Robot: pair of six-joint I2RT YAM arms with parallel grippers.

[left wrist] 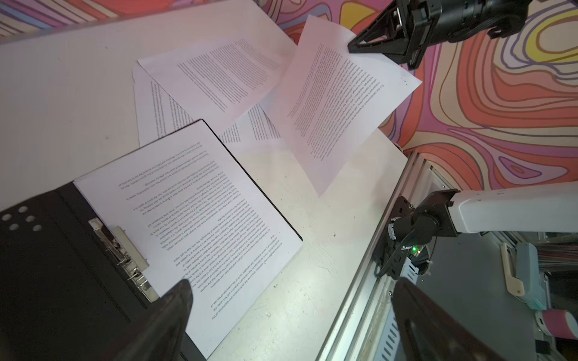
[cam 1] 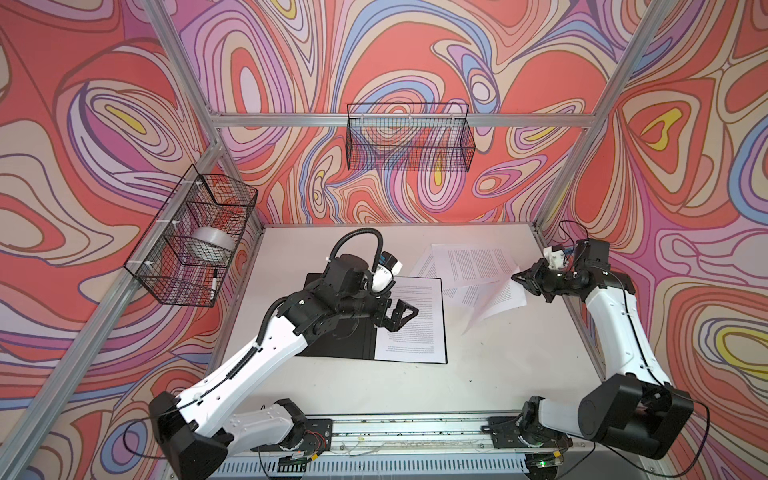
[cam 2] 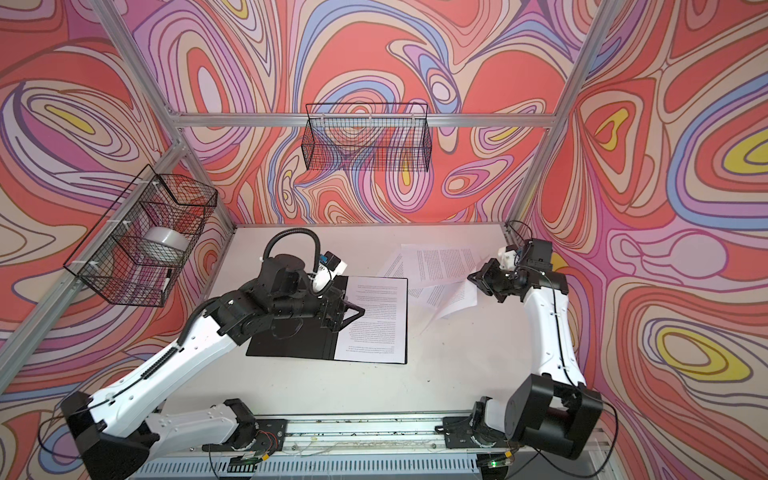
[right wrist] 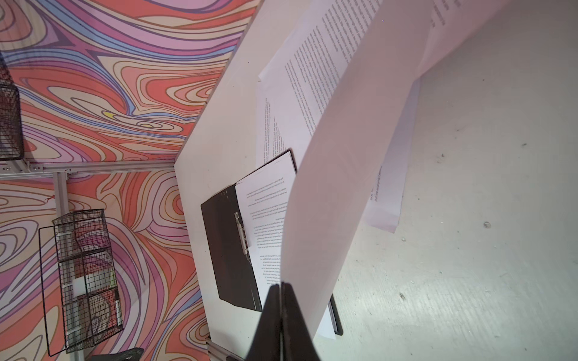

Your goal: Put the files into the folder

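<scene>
right claw (cam 1: pixel 517 277) pinches a raised sheet (cam 1: pixel 498 301), left claw (cam 1: pixel 403 318) gapes above the open folder (cam 1: pixel 338 345); next, carry it over.

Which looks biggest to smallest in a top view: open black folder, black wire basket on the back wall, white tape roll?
Largest: open black folder.
Next: black wire basket on the back wall, a near match; its distance from the camera differs, so this is unsure.
Smallest: white tape roll.
</scene>
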